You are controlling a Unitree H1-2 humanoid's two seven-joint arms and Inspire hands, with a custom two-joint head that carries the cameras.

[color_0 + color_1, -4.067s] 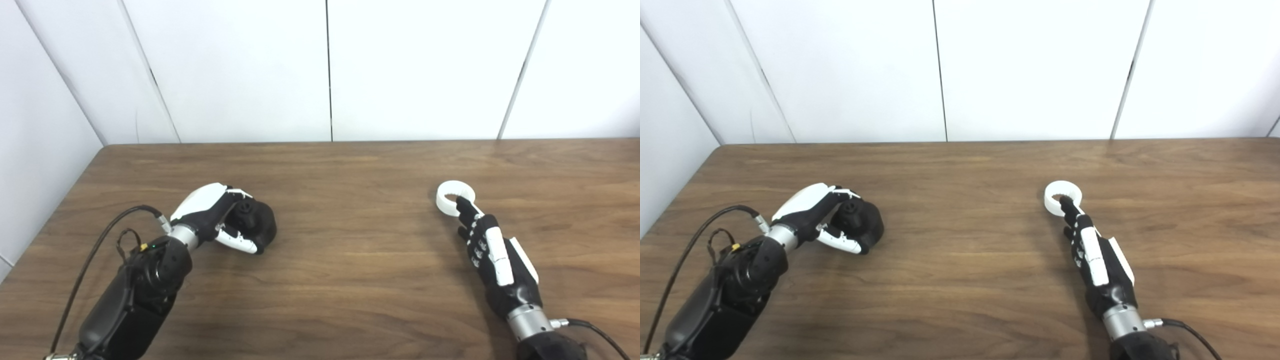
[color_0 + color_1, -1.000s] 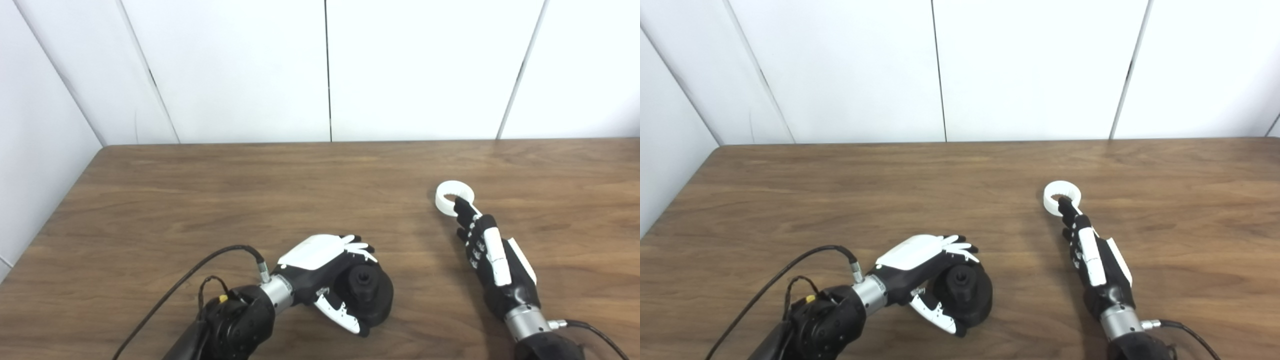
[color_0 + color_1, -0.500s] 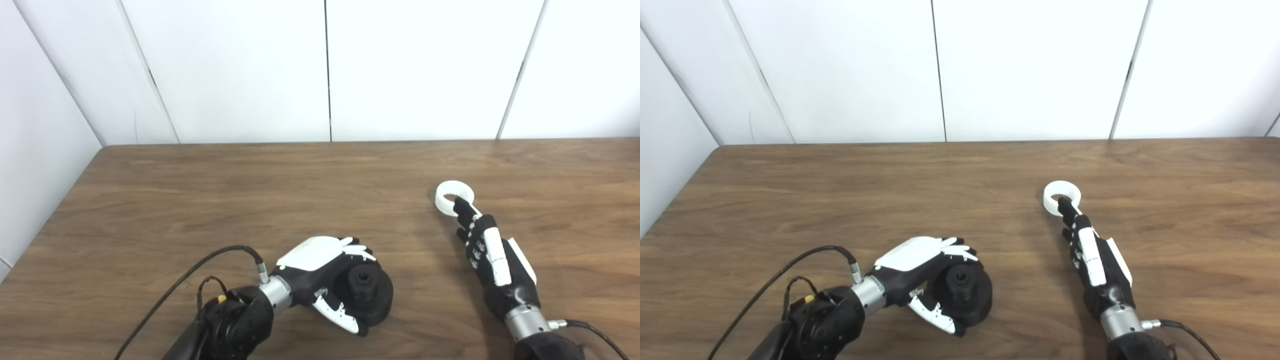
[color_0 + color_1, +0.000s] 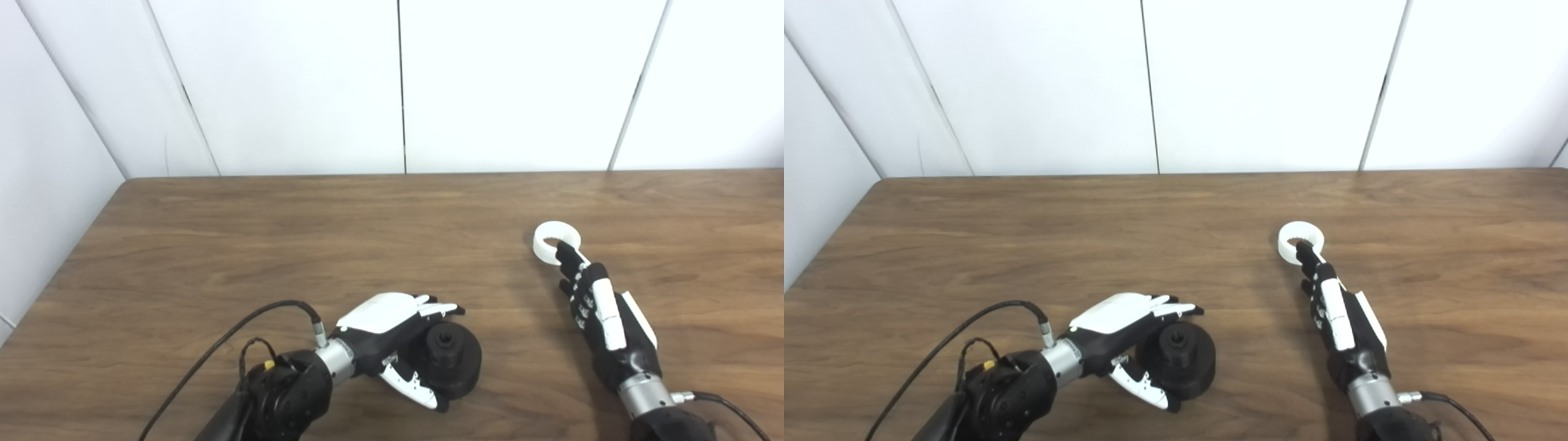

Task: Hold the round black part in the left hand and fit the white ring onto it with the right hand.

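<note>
wooden table (image 4: 343, 245): left robot hand (image 4: 398, 343) loosened around round black part (image 4: 450, 361).

No text, label, brand, number or sign can be read anywhere in either view.

Count on my counter (image 4: 367, 233): round black part (image 4: 450, 361) ×1; white ring (image 4: 547, 240) ×1. My hands in view: 2, left hand (image 4: 392, 337), right hand (image 4: 603, 318).
</note>
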